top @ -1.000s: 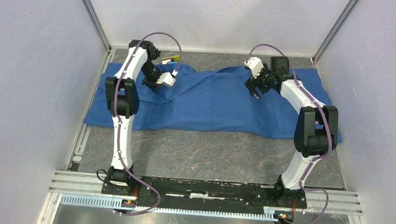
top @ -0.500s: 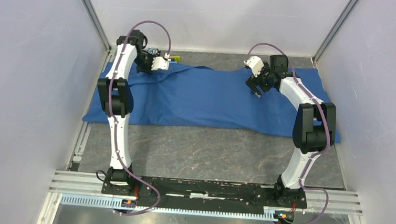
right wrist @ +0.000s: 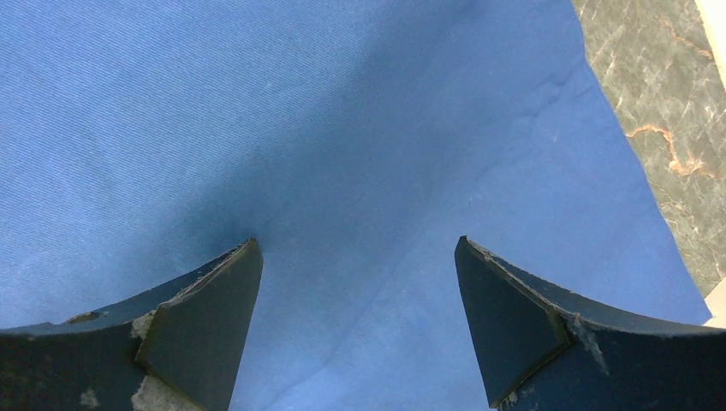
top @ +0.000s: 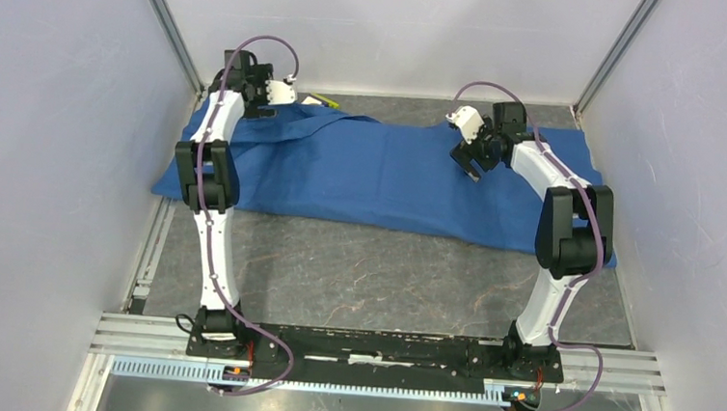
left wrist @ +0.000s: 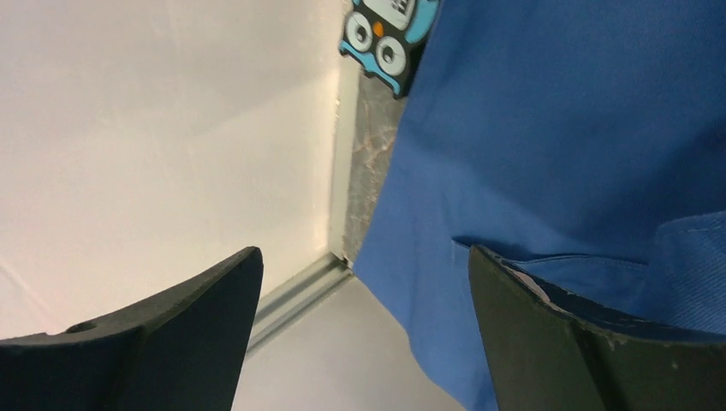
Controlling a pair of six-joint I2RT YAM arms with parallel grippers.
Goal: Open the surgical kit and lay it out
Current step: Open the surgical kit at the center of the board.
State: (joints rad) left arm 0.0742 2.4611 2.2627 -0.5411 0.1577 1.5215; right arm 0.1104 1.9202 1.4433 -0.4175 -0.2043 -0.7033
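**A:** Where does the blue cloth lie?

**B:** Along the far side of the table, long axis left to right. The left jaws, spread and empty, sit at its far-left corner. The right jaws, also spread and empty, hover over its right half.

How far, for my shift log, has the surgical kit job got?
Done: the blue cloth wrap lies mostly spread across the far table. In hand: the left gripper, open, is at its far-left corner; the right gripper, open, hovers over it. Left: no tray, pan, instruments or packets show, so laying them out remains.
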